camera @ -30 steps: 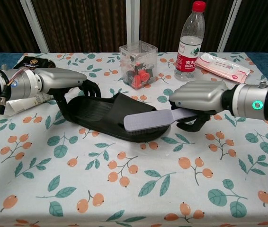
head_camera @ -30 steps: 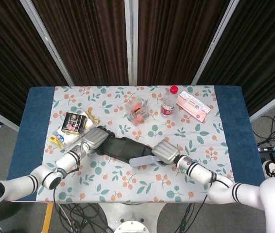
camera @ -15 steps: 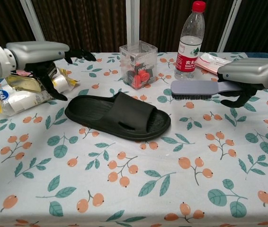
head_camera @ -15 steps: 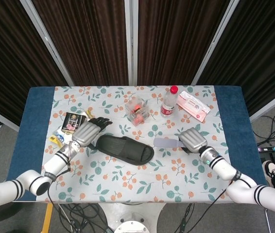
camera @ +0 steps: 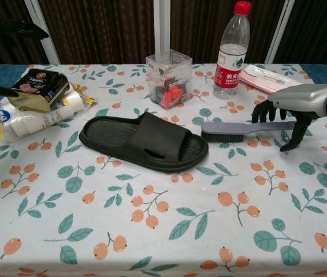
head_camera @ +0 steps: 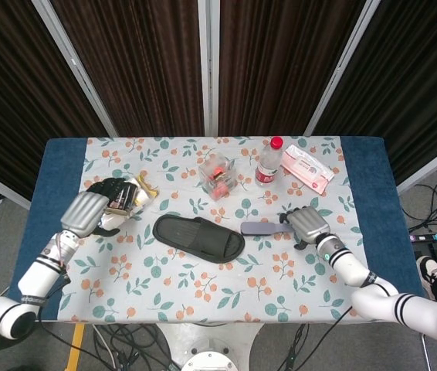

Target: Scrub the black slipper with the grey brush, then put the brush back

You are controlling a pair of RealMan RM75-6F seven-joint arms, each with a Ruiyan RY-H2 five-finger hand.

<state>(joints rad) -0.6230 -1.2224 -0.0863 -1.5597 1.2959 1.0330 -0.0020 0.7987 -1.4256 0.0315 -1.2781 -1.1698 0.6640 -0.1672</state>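
The black slipper (head_camera: 199,238) (camera: 143,141) lies flat in the middle of the floral cloth, untouched by either hand. To its right the grey brush (head_camera: 263,228) (camera: 241,130) rests on the table with its bristles down. My right hand (head_camera: 307,226) (camera: 293,107) hovers over the brush's handle end, fingers spread and arched around it without gripping. My left hand (head_camera: 87,212) (camera: 2,26) is far off at the table's left side by the snack packets, fingers apart and empty.
Snack packets (head_camera: 122,197) (camera: 36,98) lie at the left. A clear box of red items (head_camera: 218,175) (camera: 169,78), a water bottle (head_camera: 268,162) (camera: 231,52) and a wipes pack (head_camera: 308,168) (camera: 270,81) stand along the back.
The right hand carried the brush off the slipper to the right, set it on the table and spread its fingers. The left hand let go of the slipper and drew back left.
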